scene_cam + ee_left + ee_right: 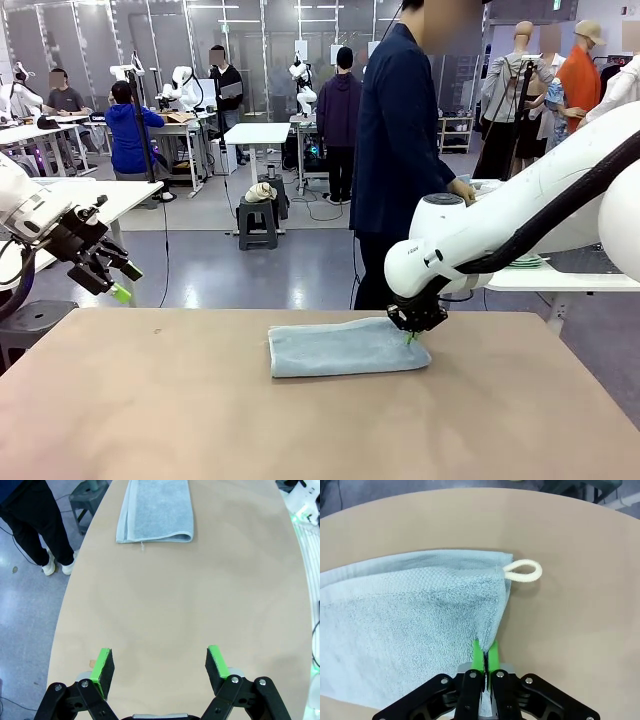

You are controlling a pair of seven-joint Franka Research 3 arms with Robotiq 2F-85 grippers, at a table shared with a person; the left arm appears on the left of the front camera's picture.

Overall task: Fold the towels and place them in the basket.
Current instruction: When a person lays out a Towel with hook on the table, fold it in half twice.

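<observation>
Towel first: the small pale blue-grey terry towel (345, 347) lies folded over on itself on the far half of the light brown tabletop (150, 420), long side across, with its thin white cord loop (522, 571) lying flat off one corner. At that end the black, green-padded right gripper (485, 649) has its fingers pressed together on the towel's edge, pinching a ridge of cloth just beside the loop corner. To fold well from here, I judge the pinch should take in every layer, lift only enough to clear the table, and travel straight along the towel so the edges land square on the opposite end; dragging low would bunch the pile. The matching left gripper (160, 666) hangs well apart near the table's left edge, fingers spread wide and empty, free to pin the other end. A person in a dark jacket (400, 150) stands beyond the far edge
</observation>
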